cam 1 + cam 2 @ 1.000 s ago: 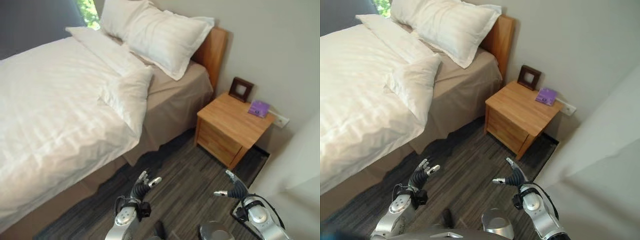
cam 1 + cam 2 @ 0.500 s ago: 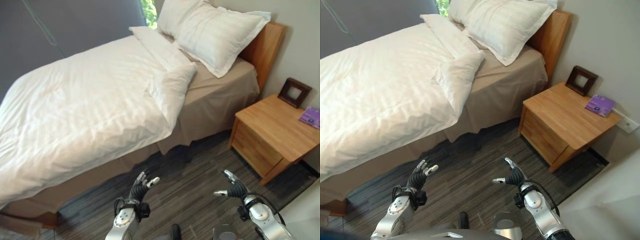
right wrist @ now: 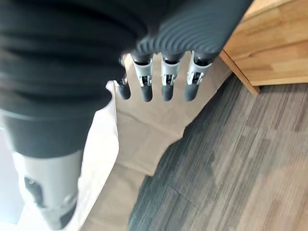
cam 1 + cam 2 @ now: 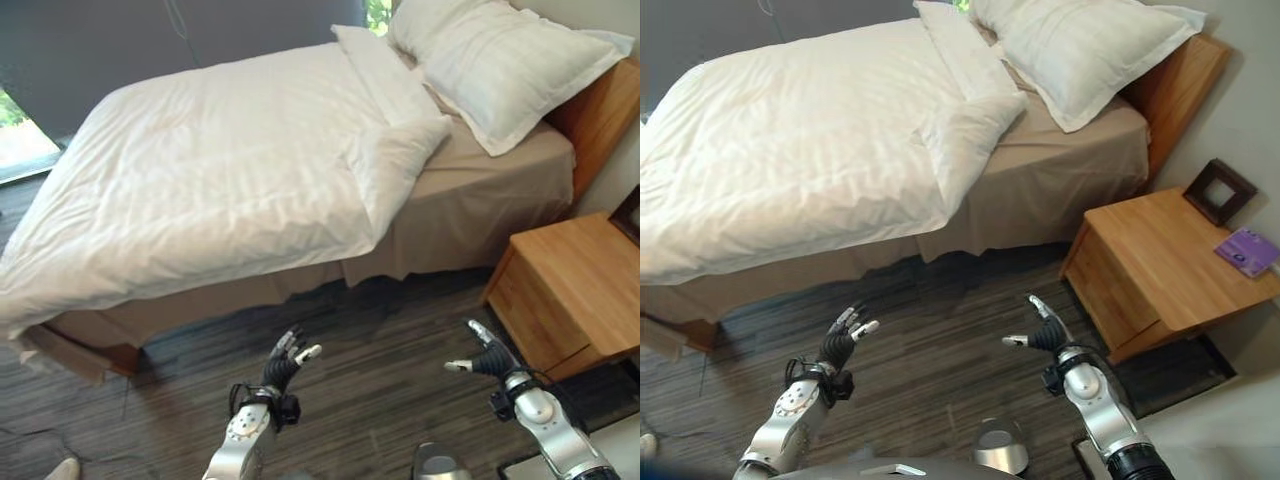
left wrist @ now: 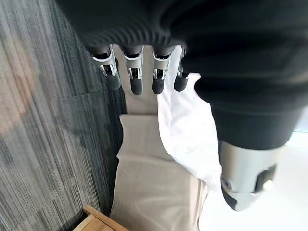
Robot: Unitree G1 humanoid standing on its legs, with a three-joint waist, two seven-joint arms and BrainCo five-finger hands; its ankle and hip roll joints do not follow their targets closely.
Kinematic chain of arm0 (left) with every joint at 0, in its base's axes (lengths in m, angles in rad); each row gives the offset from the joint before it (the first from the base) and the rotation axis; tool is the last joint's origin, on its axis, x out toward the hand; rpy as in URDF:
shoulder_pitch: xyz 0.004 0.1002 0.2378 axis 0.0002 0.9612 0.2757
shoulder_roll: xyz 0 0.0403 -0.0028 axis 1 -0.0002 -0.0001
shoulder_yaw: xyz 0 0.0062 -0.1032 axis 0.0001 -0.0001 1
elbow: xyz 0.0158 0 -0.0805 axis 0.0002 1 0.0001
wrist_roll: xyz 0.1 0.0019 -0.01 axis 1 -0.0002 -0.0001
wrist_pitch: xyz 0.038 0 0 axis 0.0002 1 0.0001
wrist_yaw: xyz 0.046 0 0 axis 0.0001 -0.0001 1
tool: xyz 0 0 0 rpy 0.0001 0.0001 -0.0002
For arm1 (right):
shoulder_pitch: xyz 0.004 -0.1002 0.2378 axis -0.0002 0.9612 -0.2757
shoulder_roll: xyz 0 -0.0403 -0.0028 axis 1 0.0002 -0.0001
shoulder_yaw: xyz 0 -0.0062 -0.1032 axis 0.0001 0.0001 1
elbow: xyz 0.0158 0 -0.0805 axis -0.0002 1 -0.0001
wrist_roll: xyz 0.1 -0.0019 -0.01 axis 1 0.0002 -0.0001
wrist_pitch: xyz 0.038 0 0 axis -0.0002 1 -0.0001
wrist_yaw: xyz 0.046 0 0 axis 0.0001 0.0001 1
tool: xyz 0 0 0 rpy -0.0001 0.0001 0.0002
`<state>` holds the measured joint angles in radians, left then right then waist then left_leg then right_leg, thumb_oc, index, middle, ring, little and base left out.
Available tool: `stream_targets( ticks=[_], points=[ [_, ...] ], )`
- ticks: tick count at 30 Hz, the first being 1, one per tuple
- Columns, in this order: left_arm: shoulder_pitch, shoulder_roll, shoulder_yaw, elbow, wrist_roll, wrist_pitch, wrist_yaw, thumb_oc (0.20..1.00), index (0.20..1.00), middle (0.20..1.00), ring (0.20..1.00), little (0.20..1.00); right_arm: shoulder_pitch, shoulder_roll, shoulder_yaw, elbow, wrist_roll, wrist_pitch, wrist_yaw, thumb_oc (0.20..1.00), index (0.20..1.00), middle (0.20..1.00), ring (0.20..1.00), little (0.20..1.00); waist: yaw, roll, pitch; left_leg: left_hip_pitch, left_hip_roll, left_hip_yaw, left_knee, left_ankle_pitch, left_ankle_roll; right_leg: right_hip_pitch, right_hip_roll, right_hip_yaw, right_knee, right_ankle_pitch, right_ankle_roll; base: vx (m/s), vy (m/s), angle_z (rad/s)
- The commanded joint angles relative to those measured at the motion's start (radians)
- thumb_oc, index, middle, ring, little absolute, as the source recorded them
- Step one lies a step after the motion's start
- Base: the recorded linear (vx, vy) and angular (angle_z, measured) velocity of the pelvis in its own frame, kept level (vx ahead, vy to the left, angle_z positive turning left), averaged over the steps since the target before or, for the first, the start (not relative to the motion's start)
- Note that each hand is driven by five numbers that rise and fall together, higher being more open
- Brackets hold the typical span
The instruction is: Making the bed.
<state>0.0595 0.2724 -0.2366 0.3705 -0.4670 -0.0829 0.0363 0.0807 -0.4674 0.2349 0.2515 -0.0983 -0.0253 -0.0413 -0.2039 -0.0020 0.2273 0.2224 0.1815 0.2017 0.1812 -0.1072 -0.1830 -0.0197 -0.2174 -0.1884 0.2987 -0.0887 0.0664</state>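
Currently approach step: left robot hand [image 4: 283, 366] and right robot hand [image 4: 484, 358] released, empty, above floor; duvet [image 4: 220, 170] at twelve o'clock, folded corner [image 4: 395, 165] next to straighten.

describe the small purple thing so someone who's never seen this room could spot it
Find the wooden nightstand beside the bed's headboard. On its top, near the wall, lies a flat purple item. Its neighbour, a dark brown picture frame, stands upright.

One bed [image 4: 470, 210], two pillows [image 4: 500, 60], one nightstand [image 4: 1160, 270]
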Motion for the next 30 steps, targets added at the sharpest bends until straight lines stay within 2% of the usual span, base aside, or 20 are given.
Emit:
stream_targets(
  ticks=[1, 3, 4, 5, 6, 8, 10, 11, 14, 16, 17, 18, 19, 20, 21, 22, 24, 25, 28, 30],
  points=[
    [0.003, 0.039, 0.023, -0.065, 0.011, -0.043, -0.020, 1.000, 1.000, 1.000, 1.000, 1.000, -0.028, 0.047, 0.035, -0.017, 0.032, -0.043, -0.003, 1.000, 1.000, 1.000, 1.000, 1.000, -0.026, -0.046, -0.023, 0.109, 0.012, -0.009, -0.072, -0.160, 0.060, -0.064, -0.017, -0.007, -0.286, 0.174, 0.073, -0.23, 0.215, 0.86],
    [-0.004, 0.064, 0.024, -0.066, 0.035, -0.040, -0.022, 1.000, 1.000, 1.000, 1.000, 1.000, -0.031, 0.080, 0.043, 0.000, 0.028, -0.039, -0.003, 1.000, 1.000, 1.000, 1.000, 1.000, -0.025, -0.073, -0.020, 0.133, -0.006, 0.009, -0.169, -0.145, 0.072, -0.087, -0.033, 0.000, -0.302, 0.219, 0.118, -0.27, 0.272, 0.58],
    [0.000, 0.080, 0.034, -0.064, 0.054, -0.039, -0.034, 1.000, 1.000, 1.000, 1.000, 1.000, -0.029, 0.107, 0.055, 0.007, 0.025, -0.033, 0.010, 1.000, 1.000, 1.000, 1.000, 1.000, -0.020, -0.100, -0.008, 0.172, -0.046, 0.014, -0.255, -0.124, 0.089, -0.104, -0.046, 0.028, -0.307, 0.283, 0.153, -0.30, 0.343, -0.05],
    [-0.003, 0.083, 0.042, -0.058, 0.064, -0.036, -0.033, 1.000, 1.000, 1.000, 1.000, 1.000, -0.032, 0.118, 0.059, 0.022, 0.022, -0.029, 0.011, 1.000, 1.000, 1.000, 1.000, 1.000, -0.015, -0.112, 0.001, 0.179, -0.065, 0.018, -0.268, -0.120, 0.099, -0.119, -0.048, 0.060, -0.303, 0.320, 0.179, -0.28, 0.365, -0.20],
    [0.006, 0.083, 0.048, -0.054, 0.054, -0.038, -0.033, 1.000, 1.000, 1.000, 1.000, 1.000, -0.031, 0.127, 0.061, 0.030, 0.027, -0.029, 0.014, 1.000, 1.000, 1.000, 1.000, 1.000, -0.011, -0.107, 0.013, 0.173, -0.062, 0.027, -0.268, -0.111, 0.105, -0.134, -0.029, 0.098, -0.273, 0.305, 0.187, -0.25, 0.272, -0.08],
    [0.041, 0.087, 0.054, -0.071, 0.039, -0.041, -0.043, 1.000, 1.000, 1.000, 1.000, 1.000, -0.028, 0.133, 0.078, 0.030, 0.021, -0.031, 0.020, 1.000, 1.000, 1.000, 1.000, 1.000, 0.009, -0.095, 0.029, 0.142, -0.069, 0.030, -0.268, -0.084, 0.129, -0.132, 0.018, 0.169, -0.180, 0.250, 0.179, -0.27, 0.294, -0.07],
    [0.064, 0.101, 0.053, -0.095, 0.035, -0.039, -0.063, 1.000, 1.000, 1.000, 1.000, 1.000, -0.037, 0.129, 0.096, 0.027, 0.009, -0.040, 0.023, 1.000, 1.000, 1.000, 1.000, 1.000, 0.035, -0.084, 0.023, 0.098, -0.087, 0.023, -0.268, -0.063, 0.159, -0.083, 0.043, 0.187, -0.090, 0.193, 0.143, -0.27, 0.296, -0.24],
    [0.071, 0.112, 0.058, -0.111, 0.041, -0.035, -0.071, 1.000, 1.000, 1.000, 1.000, 1.000, -0.045, 0.131, 0.096, 0.023, 0.008, -0.045, 0.017, 1.000, 1.000, 1.000, 1.000, 1.000, 0.057, -0.074, 0.017, 0.068, -0.087, 0.020, -0.268, -0.046, 0.175, -0.037, 0.060, 0.190, -0.014, 0.128, 0.125, -0.22, 0.246, -0.31],
    [0.089, 0.115, 0.078, -0.111, 0.041, -0.029, -0.065, 1.000, 1.000, 1.000, 1.000, 1.000, -0.035, 0.134, 0.082, 0.012, 0.017, -0.049, 0.011, 1.000, 1.000, 1.000, 1.000, 1.000, 0.086, -0.080, -0.010, 0.020, -0.113, 0.008, -0.268, -0.024, 0.188, 0.041, 0.095, 0.205, -0.038, 0.066, 0.098, -0.10, 0.140, 0.06],
    [0.105, 0.112, 0.086, -0.118, 0.035, -0.027, -0.065, 1.000, 1.000, 1.000, 1.000, 1.000, -0.033, 0.133, 0.082, 0.007, 0.020, -0.048, 0.015, 1.000, 1.000, 1.000, 1.000, 1.000, 0.097, -0.085, -0.017, 0.018, -0.120, 0.012, -0.268, -0.027, 0.189, 0.054, 0.092, 0.196, -0.064, 0.059, 0.092, -0.03, 0.040, 0.06],
    [0.095, 0.136, 0.292, 0.052, 0.111, -0.054, 0.148, 1.000, 1.000, 1.000, 1.000, 1.000, -0.159, 0.204, 0.076, 0.073, 0.331, -0.084, 0.031, 1.000, 1.000, 1.000, 1.000, 1.000, 0.120, -0.061, 0.059, -0.109, 0.038, 0.052, -0.235, 0.065, 0.083, -0.093, -0.051, -0.004, 0.032, 0.128, 0.114, -0.08, 0.176, -0.02],
    [0.095, 0.147, 0.311, -0.004, 0.106, -0.048, 0.131, 1.000, 1.000, 1.000, 1.000, 1.000, -0.156, 0.207, 0.068, 0.045, 0.342, -0.082, 0.016, 1.000, 1.000, 1.000, 1.000, 1.000, 0.119, -0.059, 0.061, -0.108, 0.009, 0.022, -0.246, 0.065, 0.100, -0.066, 0.018, 0.058, -0.061, 0.081, 0.125, -0.08, 0.181, 0.04],
    [0.096, 0.147, 0.312, -0.006, 0.106, -0.047, 0.130, 1.000, 1.000, 1.000, 1.000, 1.000, -0.155, 0.208, 0.068, 0.044, 0.342, -0.081, 0.016, 1.000, 1.000, 1.000, 1.000, 1.000, 0.121, -0.060, 0.062, -0.104, 0.009, 0.024, -0.246, 0.064, 0.100, -0.062, 0.019, 0.059, -0.065, 0.084, 0.125, -0.02, 0.158, 0.11],
    [0.086, 0.162, 0.312, -0.056, 0.122, -0.035, 0.125, 1.000, 1.000, 1.000, 1.000, 1.000, -0.161, 0.211, 0.063, 0.022, 0.338, -0.085, 0.013, 1.000, 1.000, 1.000, 1.000, 1.000, 0.118, -0.073, 0.056, -0.099, -0.003, 0.033, -0.249, 0.054, 0.110, -0.077, -0.012, 0.068, -0.062, 0.152, 0.134, 0.05, 0.107, 0.03],
    [0.092, 0.159, 0.299, -0.120, 0.134, -0.037, 0.100, 1.000, 1.000, 1.000, 1.000, 1.000, -0.139, 0.212, 0.063, 0.008, 0.313, -0.079, 0.022, 1.000, 1.000, 1.000, 1.000, 1.000, 0.120, -0.075, 0.048, -0.109, -0.033, 0.000, -0.264, 0.048, 0.129, -0.057, 0.017, 0.093, -0.074, 0.122, 0.120, 0.08, 0.112, 0.04],
    [0.085, 0.165, 0.298, -0.148, 0.148, -0.034, 0.090, 1.000, 1.000, 1.000, 1.000, 1.000, -0.141, 0.208, 0.060, -0.002, 0.294, -0.076, 0.017, 1.000, 1.000, 1.000, 1.000, 1.000, 0.118, -0.074, 0.041, -0.103, -0.038, 0.010, -0.263, 0.040, 0.136, -0.065, 0.003, 0.093, -0.056, 0.154, 0.133, 0.08, 0.147, 0.15],
    [0.077, 0.166, 0.295, -0.157, 0.152, -0.032, 0.086, 1.000, 1.000, 1.000, 1.000, 1.000, -0.148, 0.210, 0.065, 0.013, 0.283, -0.073, 0.012, 1.000, 1.000, 1.000, 1.000, 1.000, 0.119, -0.070, 0.040, -0.100, -0.035, 0.020, -0.262, 0.037, 0.140, -0.072, -0.008, 0.082, -0.024, 0.150, 0.124, 0.08, 0.068, 0.27],
    [0.055, 0.177, 0.273, -0.190, 0.191, -0.031, 0.079, 1.000, 1.000, 1.000, 1.000, 1.000, -0.158, 0.208, 0.058, 0.006, 0.259, -0.066, 0.001, 1.000, 1.000, 1.000, 1.000, 1.000, 0.111, -0.062, 0.040, -0.089, -0.037, 0.031, -0.268, 0.030, 0.148, -0.096, -0.002, 0.055, 0.028, 0.150, 0.126, 0.11, 0.091, 0.11],
    [0.048, 0.179, 0.259, -0.203, 0.214, -0.028, 0.062, 1.000, 1.000, 1.000, 1.000, 1.000, -0.158, 0.203, 0.047, 0.004, 0.258, -0.065, -0.001, 1.000, 1.000, 1.000, 1.000, 1.000, 0.105, -0.060, 0.030, -0.082, -0.043, 0.037, -0.268, 0.020, 0.149, -0.100, 0.006, 0.031, -0.002, 0.129, 0.118, 0.15, 0.037, 0.05],
    [0.043, 0.178, 0.252, -0.208, 0.212, -0.022, 0.049, 1.000, 1.000, 1.000, 1.000, 1.000, -0.166, 0.188, 0.036, -0.007, 0.259, -0.063, 0.002, 1.000, 1.000, 1.000, 1.000, 1.000, 0.096, -0.059, 0.024, -0.070, -0.040, 0.046, -0.268, 0.009, 0.142, -0.124, 0.009, 0.006, -0.072, 0.118, 0.107, 0.18, -0.047, -0.02]
  ],
)
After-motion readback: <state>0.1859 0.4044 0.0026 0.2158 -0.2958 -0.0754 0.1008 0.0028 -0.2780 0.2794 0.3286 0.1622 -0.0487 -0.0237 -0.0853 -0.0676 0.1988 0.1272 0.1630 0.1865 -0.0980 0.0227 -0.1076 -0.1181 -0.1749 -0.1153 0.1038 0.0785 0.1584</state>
